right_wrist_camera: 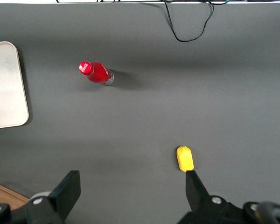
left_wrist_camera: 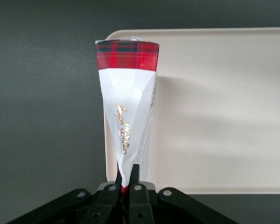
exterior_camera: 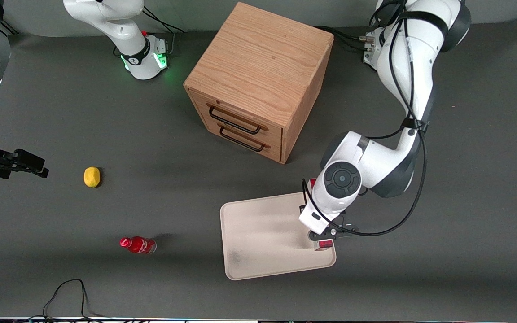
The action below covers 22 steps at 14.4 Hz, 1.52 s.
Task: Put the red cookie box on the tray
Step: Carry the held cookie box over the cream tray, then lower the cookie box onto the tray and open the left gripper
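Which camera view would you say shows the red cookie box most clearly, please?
The left wrist view: the red cookie box hangs from the shut gripper over the tray, tartan end visible. The front view shows only red slivers under the wrist. The right wrist view misses it.

Left arm: reaches from its base at the tabletop's edge farthest from the front camera, at the working arm's end, toward the edge nearest that camera. The elbow is bent and the round white wrist housing points downward. Black cables loop along the forearm and hang beside the wrist. The tool sits low beneath the wrist, pointing down. In the left wrist view the black fingers stand close together, pinching the narrow end of the red cookie box, which extends away from the tool.
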Each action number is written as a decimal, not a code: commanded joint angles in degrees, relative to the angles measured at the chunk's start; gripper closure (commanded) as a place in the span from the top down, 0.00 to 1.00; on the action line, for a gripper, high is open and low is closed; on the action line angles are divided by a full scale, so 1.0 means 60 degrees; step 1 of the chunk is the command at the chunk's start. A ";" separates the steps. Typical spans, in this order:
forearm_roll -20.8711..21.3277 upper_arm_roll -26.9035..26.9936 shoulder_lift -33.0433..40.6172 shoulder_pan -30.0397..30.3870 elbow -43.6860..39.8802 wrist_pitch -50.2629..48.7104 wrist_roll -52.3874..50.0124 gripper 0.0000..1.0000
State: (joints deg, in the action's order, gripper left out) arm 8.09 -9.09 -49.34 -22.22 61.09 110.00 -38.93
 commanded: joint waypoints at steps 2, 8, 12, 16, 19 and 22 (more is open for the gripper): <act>0.0131 0.0050 -0.0301 -0.0032 0.0116 0.0577 -0.0307 0.00; 0.0131 0.0079 -0.0653 -0.0017 0.0116 0.0974 -0.0777 0.00; 0.0145 0.0255 -0.0727 0.0042 0.0116 0.0989 -0.0762 0.00; 0.0131 0.0255 -0.0756 0.0027 0.0116 0.0989 -0.0762 0.00; 0.0174 0.0270 -0.0683 0.0042 0.0101 0.0960 -0.0791 0.99; 0.0160 0.0270 -0.0479 0.0056 0.0058 0.0741 -0.0791 1.00</act>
State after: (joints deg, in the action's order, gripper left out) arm 8.20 -7.66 -54.06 -21.74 61.09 115.48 -42.58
